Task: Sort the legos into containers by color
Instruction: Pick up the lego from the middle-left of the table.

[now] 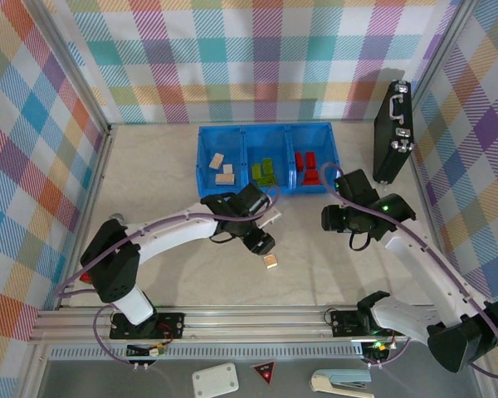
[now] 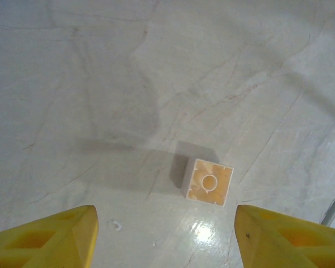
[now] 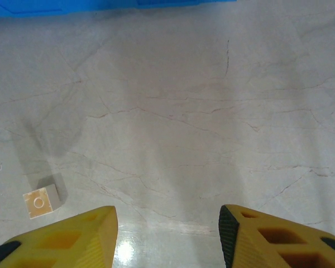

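Tan brick [image 2: 208,181] could skid away
Left pincer [image 2: 164,234] and right pincer [image 3: 167,223] gape empty; an off-centre close would knock the brick.

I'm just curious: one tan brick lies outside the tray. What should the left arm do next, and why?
Probably lower the left fingers around the tan brick: they stand open by it, and the tray's left compartment holds tan ones.

Light: I read bright, even overhead | Glare: white hotspot on the marble table [image 2: 100,84] just camera-side of the tan brick [image 2: 207,182] | Shadow: soft, spreading left of the brick | Focus: brick sharp, yellow fingertips [image 2: 50,237] beside it soft-edged
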{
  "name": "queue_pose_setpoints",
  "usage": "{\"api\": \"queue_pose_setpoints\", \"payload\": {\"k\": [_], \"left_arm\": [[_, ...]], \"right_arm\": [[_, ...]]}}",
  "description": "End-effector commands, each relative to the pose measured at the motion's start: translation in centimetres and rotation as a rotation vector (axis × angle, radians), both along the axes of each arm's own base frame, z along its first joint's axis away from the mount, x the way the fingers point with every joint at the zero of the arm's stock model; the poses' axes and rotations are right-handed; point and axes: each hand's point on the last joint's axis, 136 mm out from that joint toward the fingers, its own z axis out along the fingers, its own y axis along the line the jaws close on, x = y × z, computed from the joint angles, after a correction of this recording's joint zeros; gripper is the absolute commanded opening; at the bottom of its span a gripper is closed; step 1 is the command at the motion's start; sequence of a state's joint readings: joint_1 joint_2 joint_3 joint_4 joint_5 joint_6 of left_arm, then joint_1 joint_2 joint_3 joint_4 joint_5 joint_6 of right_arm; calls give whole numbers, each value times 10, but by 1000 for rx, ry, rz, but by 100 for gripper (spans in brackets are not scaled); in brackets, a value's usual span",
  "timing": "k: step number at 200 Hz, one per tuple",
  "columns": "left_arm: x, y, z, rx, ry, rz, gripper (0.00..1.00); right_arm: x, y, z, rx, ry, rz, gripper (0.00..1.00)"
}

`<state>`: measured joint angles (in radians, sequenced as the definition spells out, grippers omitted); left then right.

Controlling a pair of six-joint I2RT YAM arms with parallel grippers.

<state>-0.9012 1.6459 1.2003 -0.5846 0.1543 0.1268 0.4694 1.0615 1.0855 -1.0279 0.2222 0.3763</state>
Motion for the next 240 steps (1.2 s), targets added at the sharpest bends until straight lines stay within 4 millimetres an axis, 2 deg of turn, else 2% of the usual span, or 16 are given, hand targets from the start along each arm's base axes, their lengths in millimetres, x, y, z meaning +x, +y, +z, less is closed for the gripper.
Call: {"api": "queue_pose_setpoints", "payload": {"k": [1,77,149,194,240], "left_arm": [[-9,-5,-14,75,-17,-65,66],[-31,-25,-46,215,-1,-152,63],[-36,-25,-71,344,15,-173,62],[-35,-22,-77,381,1,-178,50],[-32,-23,-72,374,-17,-172,40]], "right_arm": [[-2,-5,11,-15,-26,3,52],[-2,-4,11,-7,-23,0,53],[-4,-4,10,-8,-16,3,53],[-4,-2,10,-3,-9,5,53],[-3,-1,10,6,-8,5,53]]}}
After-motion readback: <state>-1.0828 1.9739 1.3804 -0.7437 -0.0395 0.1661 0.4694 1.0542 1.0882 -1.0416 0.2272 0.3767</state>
